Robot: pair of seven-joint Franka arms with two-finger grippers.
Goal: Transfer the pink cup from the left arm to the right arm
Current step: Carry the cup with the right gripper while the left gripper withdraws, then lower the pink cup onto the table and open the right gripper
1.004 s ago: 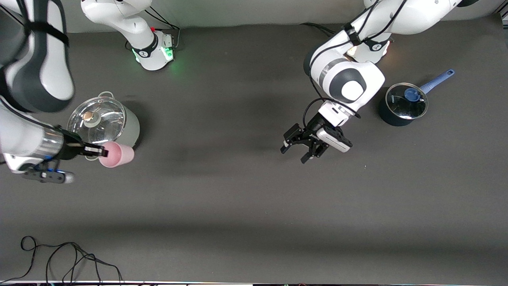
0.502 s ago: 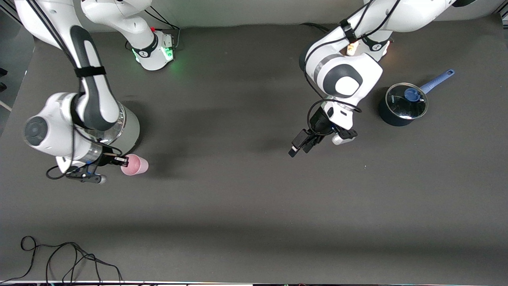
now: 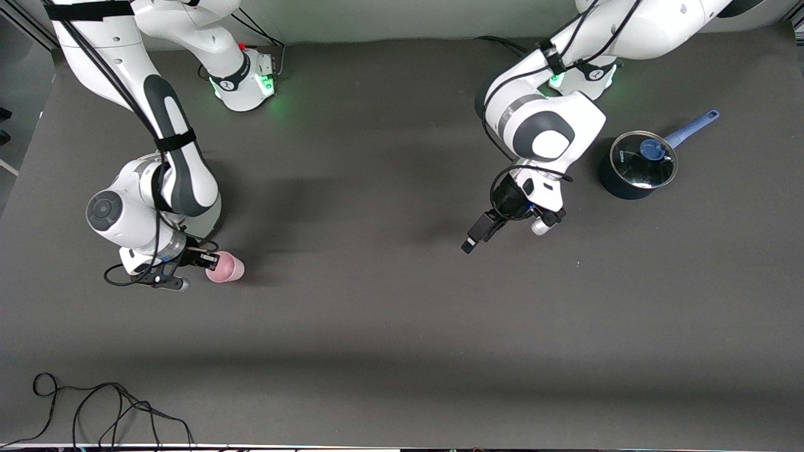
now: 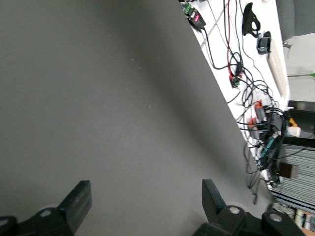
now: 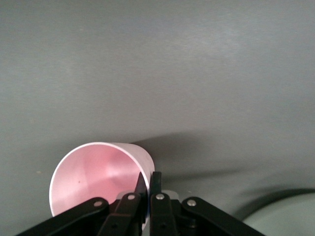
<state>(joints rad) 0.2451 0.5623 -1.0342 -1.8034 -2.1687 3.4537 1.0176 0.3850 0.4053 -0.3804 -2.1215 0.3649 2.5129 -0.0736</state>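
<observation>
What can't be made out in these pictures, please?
- Front view: the grey pot is mostly hidden under the right arm.
- Right wrist view: part of the rim of the pink cup is hidden by the right gripper, shut on it.
- Front view: from above, whether the pink cup rests on the table.

The pink cup (image 3: pixel 225 267) is held at its rim by the right tool (image 3: pixel 202 259), toward the right arm's end of the desk (image 3: pixel 389 326). The lidded pot (image 3: pixel 635 164) is set toward the left arm's end, well apart
</observation>
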